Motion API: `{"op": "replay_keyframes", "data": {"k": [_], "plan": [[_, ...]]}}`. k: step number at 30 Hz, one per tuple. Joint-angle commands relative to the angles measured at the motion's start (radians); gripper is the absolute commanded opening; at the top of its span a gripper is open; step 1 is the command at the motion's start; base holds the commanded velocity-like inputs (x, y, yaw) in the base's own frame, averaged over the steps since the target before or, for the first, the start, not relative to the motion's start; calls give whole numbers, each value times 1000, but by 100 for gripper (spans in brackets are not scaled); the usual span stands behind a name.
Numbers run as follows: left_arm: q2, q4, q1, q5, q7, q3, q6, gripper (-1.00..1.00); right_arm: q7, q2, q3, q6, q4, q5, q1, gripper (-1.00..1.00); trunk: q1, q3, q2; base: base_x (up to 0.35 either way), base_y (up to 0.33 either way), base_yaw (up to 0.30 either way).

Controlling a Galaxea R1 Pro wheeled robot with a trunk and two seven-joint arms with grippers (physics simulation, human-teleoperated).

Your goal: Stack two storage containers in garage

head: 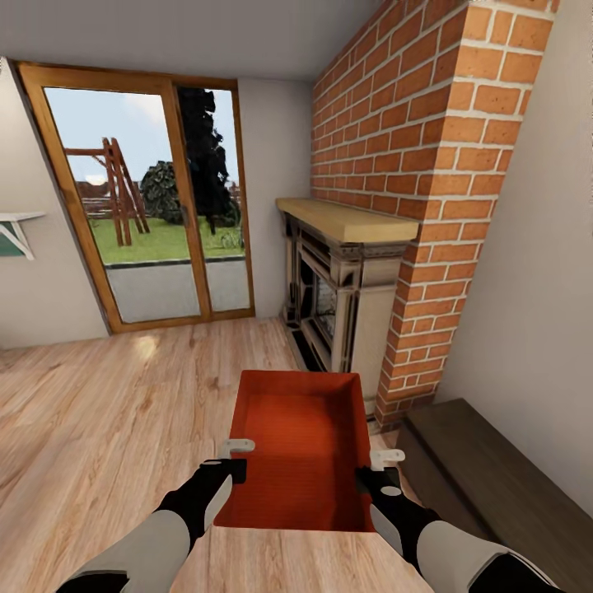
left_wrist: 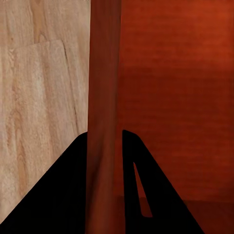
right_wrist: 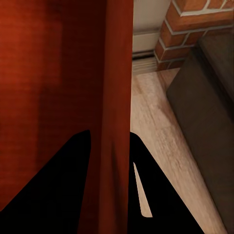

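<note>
Both arms reach forward and level. Left gripper (head: 233,459) pinches the left wall of the storage container (head: 298,445); right gripper (head: 375,468) pinches its right wall. Container held above wood plank floor (head: 107,412), beside brick fireplace (head: 346,288).

Open plank floor (head: 115,412) leftward; brick fireplace (head: 362,280) and low cabinet (head: 494,478) rightward.

Storage container (head: 301,445) held between both arms, fireplace (head: 346,288) beyond it, cabinet (head: 494,486) right.
</note>
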Motion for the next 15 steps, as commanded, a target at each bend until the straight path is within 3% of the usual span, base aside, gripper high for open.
{"op": "replay_keyframes", "data": {"k": [1, 15], "plan": [[-4, 2, 0, -11, 5, 18, 8, -100, -30, 1, 2, -17, -21, 3, -1, -100, 0, 0, -2, 0, 0, 0], [-4, 2, 0, -11, 5, 18, 7, -100, -30, 1, 2, -17, -21, 3, -1, -100, 0, 22, -2, 0, 0, 0]]}}
